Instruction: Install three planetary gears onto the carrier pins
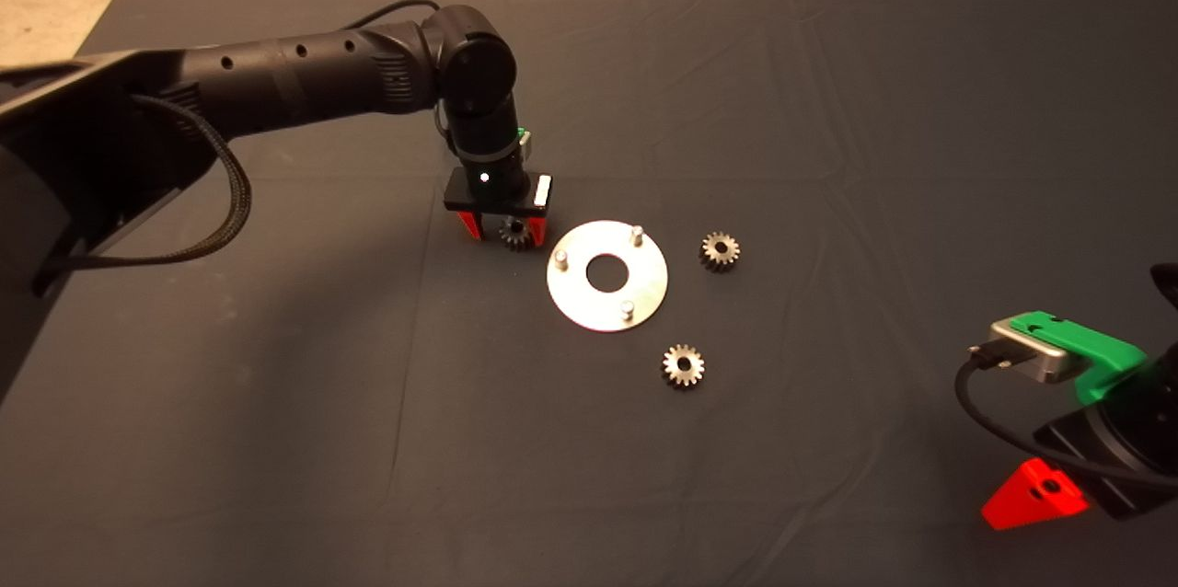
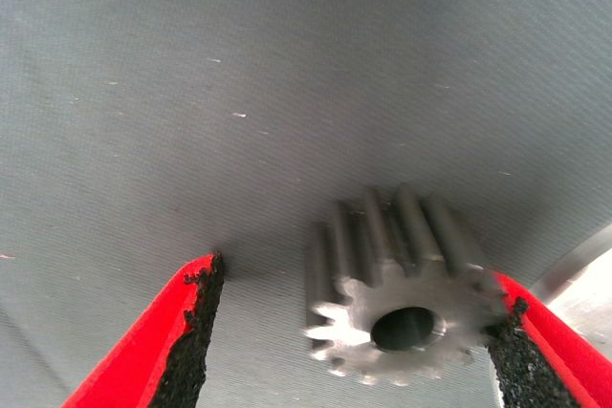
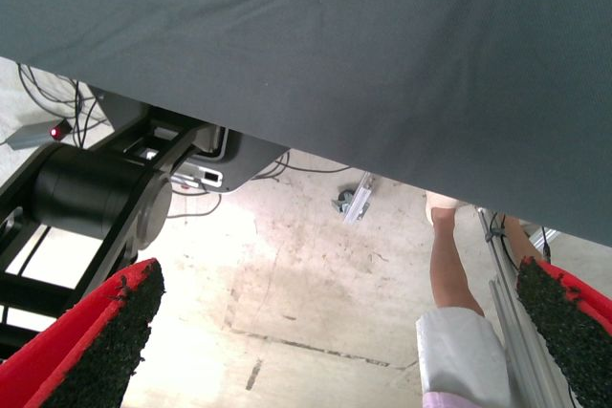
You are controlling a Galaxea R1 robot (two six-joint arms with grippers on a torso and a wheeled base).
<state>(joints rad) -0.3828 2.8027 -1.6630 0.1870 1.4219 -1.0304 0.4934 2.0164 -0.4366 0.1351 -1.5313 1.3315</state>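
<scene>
The disc [image 1: 607, 275] lies flat near the middle of the dark mat [image 1: 828, 109], shiny, with a large centre hole and three short pins [image 1: 635, 235] standing up from it, all three bare. Three small toothed gears lie around it. One gear [image 1: 720, 250] rests on the mat just beyond the disc's right edge, a second gear [image 1: 682, 366] lies near its lower right edge, and both are clear of the disc with open mat all round them. The third gear [image 2: 402, 308] sits just off the disc's left edge, between the red fingers of the left gripper [image 1: 504, 226], which points straight down over it. In the left wrist view the fingers are spread wider than the gear: one pad [image 2: 521, 355] touches or nearly touches its teeth, the other pad [image 2: 191, 341] stands apart from it.

The mat is wrinkled cloth, with wide bare room on every side. The right gripper [image 1: 1035, 495] waits at the lower right edge, its fingers wide apart and holding nothing. Its wrist view shows the pale floor [image 3: 287, 312] beyond the mat's edge, cables, and a person's leg [image 3: 449, 269]. No writing can be read.
</scene>
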